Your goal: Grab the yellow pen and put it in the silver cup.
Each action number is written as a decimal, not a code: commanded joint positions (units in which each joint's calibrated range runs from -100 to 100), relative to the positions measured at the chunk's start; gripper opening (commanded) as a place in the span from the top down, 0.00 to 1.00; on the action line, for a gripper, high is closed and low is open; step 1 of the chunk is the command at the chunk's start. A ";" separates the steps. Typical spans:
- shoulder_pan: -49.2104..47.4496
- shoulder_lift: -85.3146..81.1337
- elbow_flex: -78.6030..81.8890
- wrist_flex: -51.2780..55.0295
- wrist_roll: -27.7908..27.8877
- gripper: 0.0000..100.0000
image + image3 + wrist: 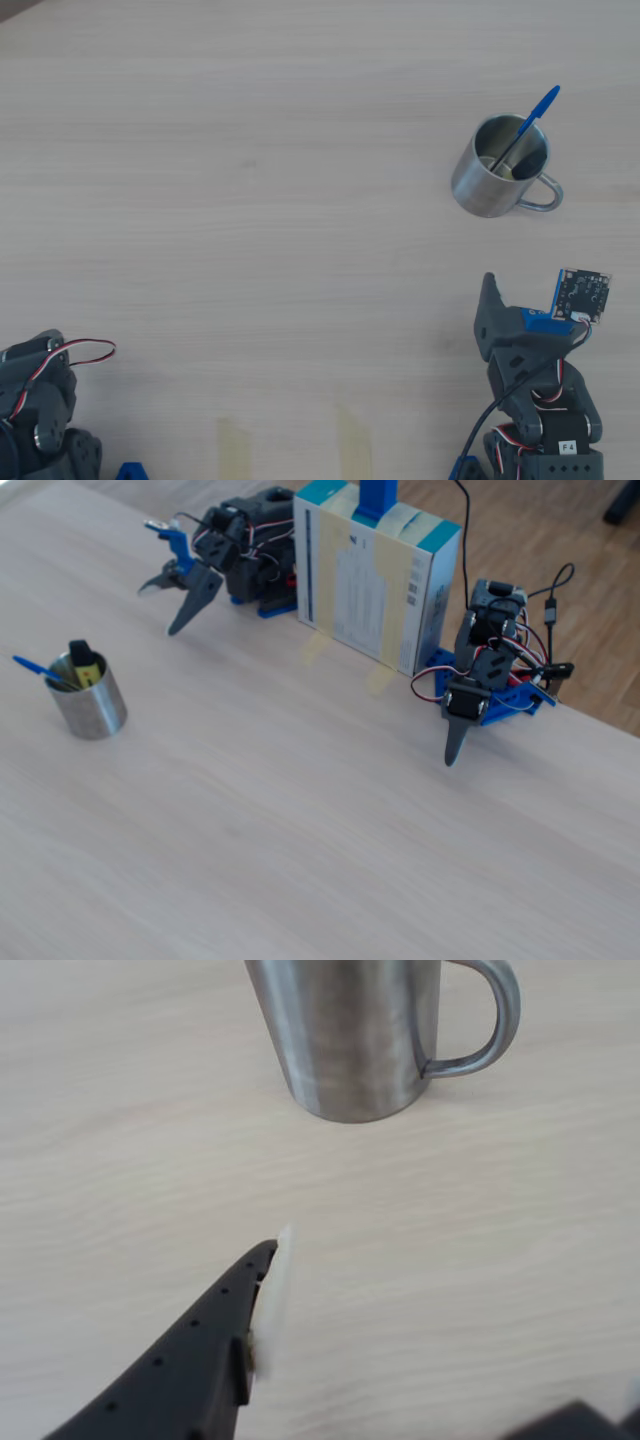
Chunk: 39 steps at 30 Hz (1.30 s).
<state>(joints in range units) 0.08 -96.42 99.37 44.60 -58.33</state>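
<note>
The silver cup [478, 186] stands upright at the right of the overhead view, handle to the right. The yellow pen [86, 666] stands inside it, black cap up, beside a thin blue pen [33, 668]; from overhead only a yellowish patch of the yellow pen [506, 169] shows at the cup's bottom. My gripper [520, 300] is below the cup in the overhead view, apart from it, open and empty. In the wrist view the cup [350, 1040] is at top centre, ahead of the gripper [430, 1330]. In the fixed view the gripper [160, 610] is beyond the cup [92, 712].
A second arm [485, 670] rests at the right of the fixed view and at the bottom left overhead [40, 410]. A cardboard box [375, 575] stands between the two arms. Tape strips [235, 445] lie on the wooden table near the box.
</note>
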 commanded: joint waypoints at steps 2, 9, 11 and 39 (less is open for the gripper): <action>0.09 -0.76 0.45 2.29 -0.34 0.48; 0.09 -0.92 0.45 7.78 -0.34 0.48; 0.09 -0.92 0.45 9.07 -0.34 0.48; 0.09 -1.09 0.45 26.74 -0.34 0.53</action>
<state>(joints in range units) 0.08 -97.00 99.37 70.41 -58.33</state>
